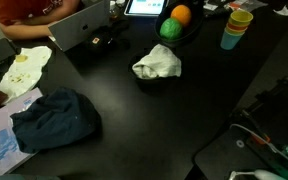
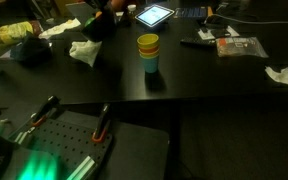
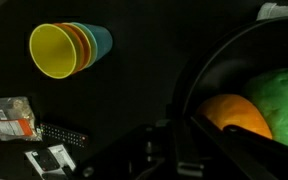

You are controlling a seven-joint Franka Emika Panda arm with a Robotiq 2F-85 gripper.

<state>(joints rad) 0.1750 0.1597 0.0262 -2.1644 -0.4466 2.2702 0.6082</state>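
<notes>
Closed on the rim of a black bowl (image 3: 229, 70), holding it, the tool (image 3: 174, 160) shows in the wrist view only as dark, shadowed metal at the bottom edge.

Inside the bowl an orange ball (image 3: 236, 115) and a green ball (image 3: 282, 105) lie touching, the orange one nearer the tool. In an exterior view the bowl (image 1: 189, 36) appears toward the far side of the black tabletop (image 1: 184, 110).

Well apart from the bowl stands a stack of cups (image 3: 66, 48): yellow nested inside orange, inside blue. Below the cups in the wrist view lie three things:
- a clear packet (image 3: 9, 115) with a red-and-white label (its print is too small to read)
- a black remote (image 3: 62, 132) just beside the packet
- a small black-and-white card (image 3: 49, 160), whose lettering is also illegible

In an exterior view a crumpled white cloth (image 1: 157, 65) rests near the bowl, with a dark blue cloth (image 1: 54, 120) farther off. A tablet (image 1: 144, 7) glows beside a grey laptop (image 1: 79, 28), but nothing on its screen can be made out.
</notes>
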